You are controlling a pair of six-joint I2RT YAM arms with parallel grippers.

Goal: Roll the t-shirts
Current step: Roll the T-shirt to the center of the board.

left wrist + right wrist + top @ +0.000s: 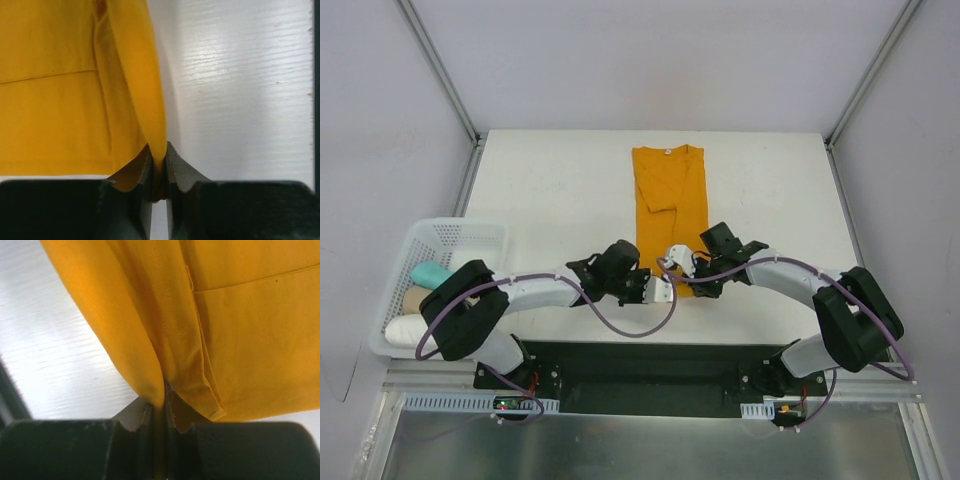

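One t-shirt (pixel 670 190), folded lengthwise, lies on the bench (pixel 550 190) in the top view. Left wrist view: the left gripper (pixel 159 156) is pinched tight on the t-shirt's hanging edge. Right wrist view: the right gripper (pixel 160 392) clamps a fold of the t-shirt.

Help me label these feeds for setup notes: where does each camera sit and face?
Top external: above, behind the bases, looking down on table and t-shirt; both arms show.
Left wrist: on that wrist, looks along the left gripper, shut on the t-shirt's edge.
Right wrist: likewise, right gripper shut on it.
Shared: all three see the t-shirt.
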